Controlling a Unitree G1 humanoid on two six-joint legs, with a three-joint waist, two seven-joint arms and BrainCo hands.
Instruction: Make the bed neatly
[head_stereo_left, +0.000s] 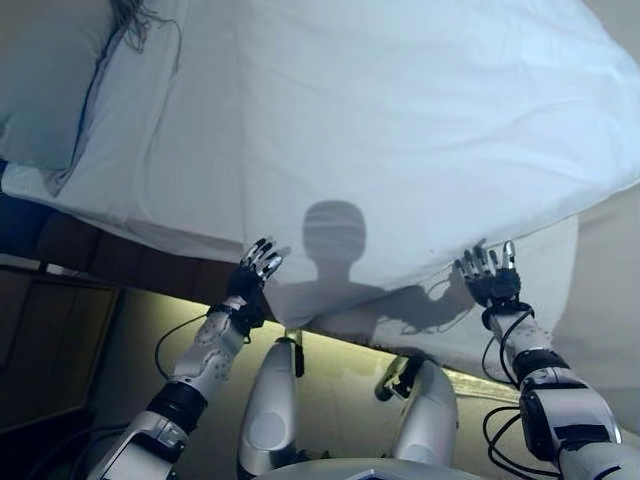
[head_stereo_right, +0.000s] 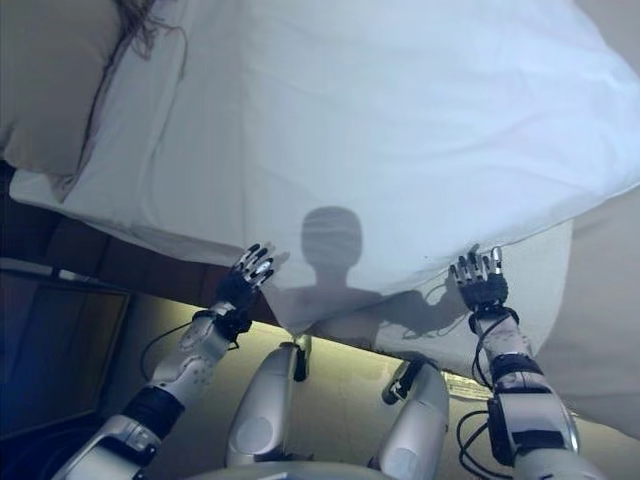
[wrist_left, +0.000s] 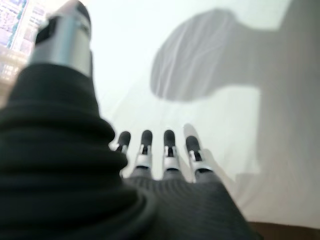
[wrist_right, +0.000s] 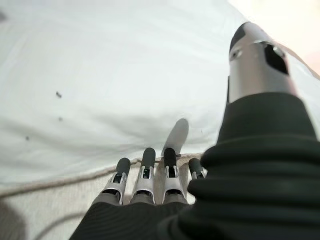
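Left robot hand (head_stereo_left: 258, 268): fingers straight, lower left, at duvet's near edge.
Right robot hand (head_stereo_left: 490, 275): fingers straight, lower right, at same edge.
White duvet (head_stereo_left: 400, 130): spread across bed, upper frame.
Pillow (head_stereo_left: 45, 80): upper left.

- The near edge of the white duvet (head_stereo_left: 400, 130) is met by the straight fingers of both the left hand (head_stereo_left: 252, 275) and the right hand (head_stereo_left: 490, 278).
- Open duvet surface is presented ahead of both hands.
- The far left corner is occupied by a pillow (head_stereo_left: 45, 80).
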